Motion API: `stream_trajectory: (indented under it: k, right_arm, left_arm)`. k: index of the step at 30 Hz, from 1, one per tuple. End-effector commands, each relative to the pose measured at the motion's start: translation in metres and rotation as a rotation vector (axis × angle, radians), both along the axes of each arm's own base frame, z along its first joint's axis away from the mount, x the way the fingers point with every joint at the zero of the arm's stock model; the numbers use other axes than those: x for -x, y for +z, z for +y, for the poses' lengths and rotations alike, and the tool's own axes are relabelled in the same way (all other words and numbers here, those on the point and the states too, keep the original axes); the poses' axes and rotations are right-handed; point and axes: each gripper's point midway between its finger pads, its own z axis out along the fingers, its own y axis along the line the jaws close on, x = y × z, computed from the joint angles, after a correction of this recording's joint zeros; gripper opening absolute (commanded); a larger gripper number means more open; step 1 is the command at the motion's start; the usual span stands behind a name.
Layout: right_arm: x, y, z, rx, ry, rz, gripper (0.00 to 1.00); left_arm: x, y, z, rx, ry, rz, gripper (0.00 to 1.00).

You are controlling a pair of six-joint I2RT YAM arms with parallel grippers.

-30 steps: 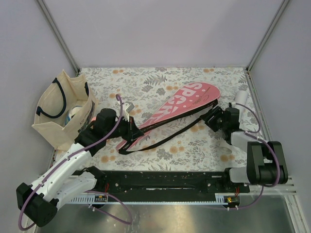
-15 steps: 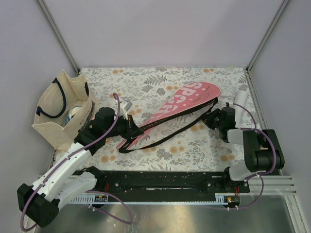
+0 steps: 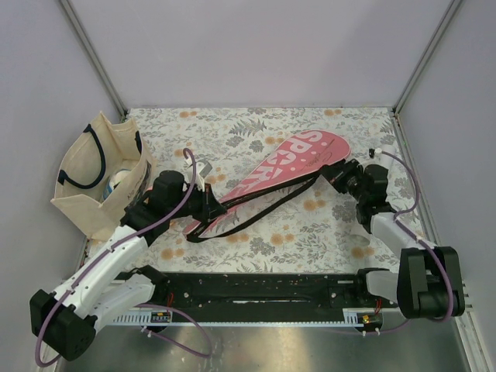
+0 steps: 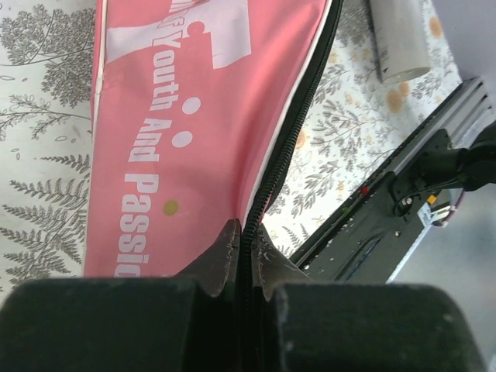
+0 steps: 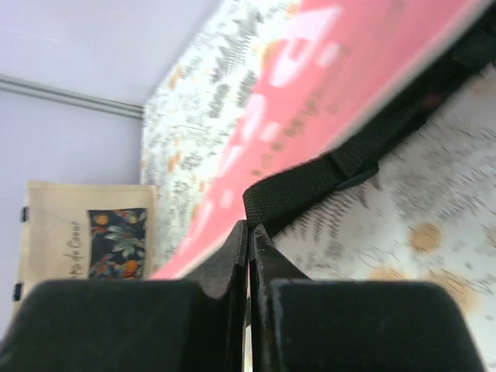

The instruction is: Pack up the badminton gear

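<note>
Grip on the pink racket-shaped fabric cover lettered "SPORT" (image 3: 288,165) comes from the left gripper (image 4: 248,232), whose jaws are pinched together on the black zipper seam at its narrow end, probably to anchor the cover while the other arm works on it. The cover lies diagonally across the middle of the floral-patterned table (image 3: 232,128), with its broad head toward the far right corner and its narrow end toward the near left. The right gripper (image 5: 248,229) is closed tight beside the head, its tips meeting right at the black webbing strap (image 5: 310,190), though the blurred wrist picture leaves it unclear whether any webbing is caught between them (it looks like an attempt to gather the loose strap). The left wrist view shows the long white tube (image 4: 399,39), lying near the right edge beyond the cover; from overhead the right arm partly hides it. The overhead view shows the strap's full loop and the beige tote bag with navy handles (image 3: 93,182) at the left edge. No rackets show anywhere, so they may already be inside
</note>
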Motion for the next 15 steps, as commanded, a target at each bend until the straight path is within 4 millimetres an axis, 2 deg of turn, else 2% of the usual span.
stream_trajectory:
  k: [1, 8, 10, 14, 15]
  right_arm:
    - [-0.006, 0.066, 0.014, -0.033, 0.072, -0.154, 0.00]
    - [-0.036, 0.133, 0.038, -0.235, 0.171, -0.277, 0.00]
    - [-0.047, 0.134, 0.038, -0.197, 0.173, -0.268, 0.00]
    - [-0.071, 0.108, 0.028, 0.005, 0.147, -0.189, 0.00]
    - [-0.076, 0.110, 0.031, 0.028, 0.166, -0.183, 0.00]
  left_arm:
    - [-0.015, 0.005, 0.004, -0.040, 0.003, -0.086, 0.00]
    - [-0.006, -0.005, -0.002, -0.037, -0.078, -0.077, 0.00]
    - [0.000, -0.007, -0.005, -0.028, -0.111, -0.064, 0.00]
    - [0.008, -0.006, -0.013, 0.011, -0.176, -0.038, 0.00]
    - [0.011, -0.006, -0.016, 0.024, -0.191, -0.030, 0.00]
